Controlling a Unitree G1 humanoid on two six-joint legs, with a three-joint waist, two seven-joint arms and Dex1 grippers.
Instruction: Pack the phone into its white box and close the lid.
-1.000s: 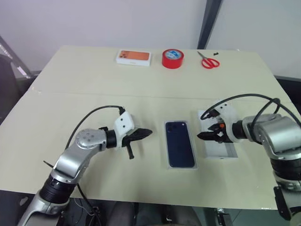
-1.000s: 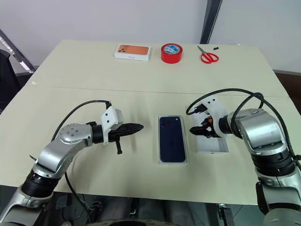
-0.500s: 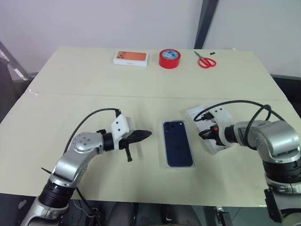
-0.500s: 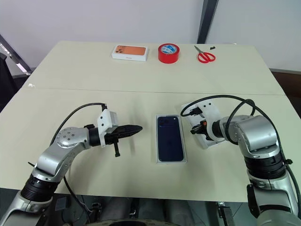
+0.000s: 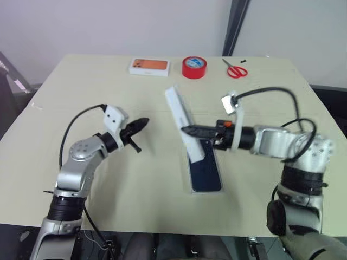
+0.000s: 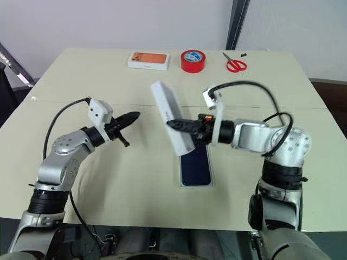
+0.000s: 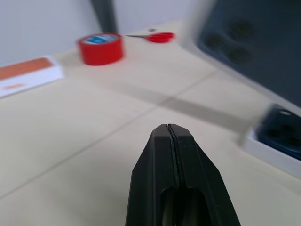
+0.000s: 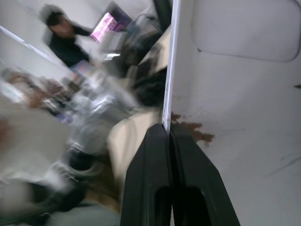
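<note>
Above the phone (image 5: 205,169) in its white box (image 5: 191,184): right gripper (image 6: 172,124) clamping lid (image 6: 173,124), tilted; left gripper (image 6: 134,115) closed, empty.

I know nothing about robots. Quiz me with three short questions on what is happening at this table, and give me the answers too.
1. Multiple choice: what does the right pincer grip?
A) the red tape roll
B) the lid
C) the scissors
2. True or false: the left pincer is shut and holds nothing.
3. Where does the phone lie?

Key:
1. B. The lid is held tilted in the air above the phone.
2. True.
3. In the white box on the table, not yet covered.
</note>
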